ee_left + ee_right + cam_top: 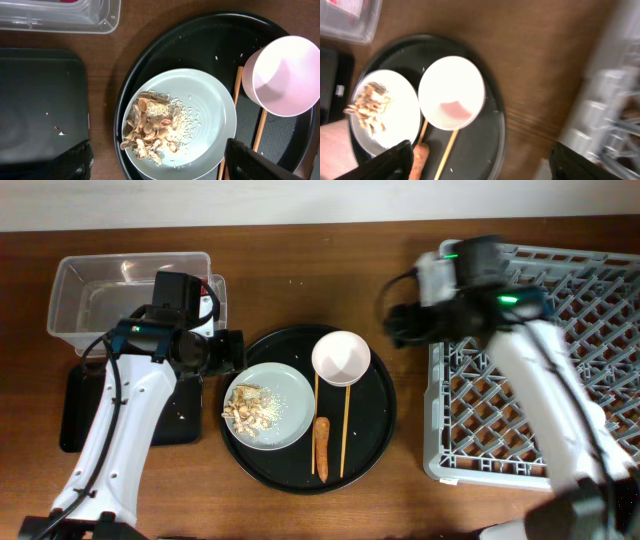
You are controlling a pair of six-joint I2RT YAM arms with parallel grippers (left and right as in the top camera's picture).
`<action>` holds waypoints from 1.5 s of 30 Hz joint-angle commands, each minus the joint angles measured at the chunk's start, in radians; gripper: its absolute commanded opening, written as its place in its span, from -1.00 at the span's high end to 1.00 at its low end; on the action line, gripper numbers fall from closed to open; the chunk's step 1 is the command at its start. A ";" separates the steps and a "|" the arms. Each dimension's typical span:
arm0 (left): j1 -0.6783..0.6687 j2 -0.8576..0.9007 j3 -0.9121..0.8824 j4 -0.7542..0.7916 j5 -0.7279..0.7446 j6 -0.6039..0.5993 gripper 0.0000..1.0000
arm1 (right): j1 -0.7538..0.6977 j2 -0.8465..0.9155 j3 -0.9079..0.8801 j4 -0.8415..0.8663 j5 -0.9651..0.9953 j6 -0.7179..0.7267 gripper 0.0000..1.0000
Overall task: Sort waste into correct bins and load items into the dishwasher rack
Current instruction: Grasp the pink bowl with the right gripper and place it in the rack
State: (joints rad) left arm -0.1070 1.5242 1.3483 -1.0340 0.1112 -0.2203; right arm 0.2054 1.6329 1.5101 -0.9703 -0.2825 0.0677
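Observation:
A pale grey-blue plate with beige food scraps lies on the round black tray, beside a white bowl and an orange carrot piece. My left gripper is open over the plate's left edge; in its wrist view the plate and scraps lie between the fingers. My right gripper is open and empty between the bowl and the grey rack. Its wrist view shows the bowl and the carrot. No tissue or cup shows.
The clear tub stands at the back left with something red at its right end. The shallow black tray lies in front of it under my left arm. Two wooden chopsticks lie on the round tray.

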 commanded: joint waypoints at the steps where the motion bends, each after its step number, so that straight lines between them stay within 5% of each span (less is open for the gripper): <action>1: 0.005 -0.016 0.008 0.000 -0.008 0.013 -0.67 | 0.105 0.148 0.010 0.061 0.119 0.135 -0.51; 7: 0.005 -0.016 0.008 0.000 -0.007 0.012 -0.66 | 0.142 0.373 0.010 0.122 0.151 0.241 0.02; 16: 0.005 -0.016 0.008 0.000 -0.004 0.012 -0.66 | 0.138 0.401 0.001 0.120 0.126 0.240 0.92; 23: 0.005 -0.016 0.008 0.000 -0.004 0.012 -0.67 | -0.016 0.115 0.124 0.013 0.268 0.127 0.92; 28: 0.005 -0.016 0.008 0.003 -0.004 0.012 -0.67 | -0.241 -0.039 0.134 0.083 0.618 -0.024 0.92; 35: 0.005 -0.016 0.008 0.003 -0.003 0.012 -0.67 | -0.456 0.045 0.131 0.320 1.349 -0.031 0.92; 45: 0.005 -0.016 0.008 -0.008 0.004 0.011 -0.67 | -0.560 0.367 0.129 0.410 1.453 -0.028 0.92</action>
State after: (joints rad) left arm -0.1070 1.5242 1.3483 -1.0378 0.1116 -0.2203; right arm -0.3500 1.9671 1.6352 -0.5663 1.1442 0.0288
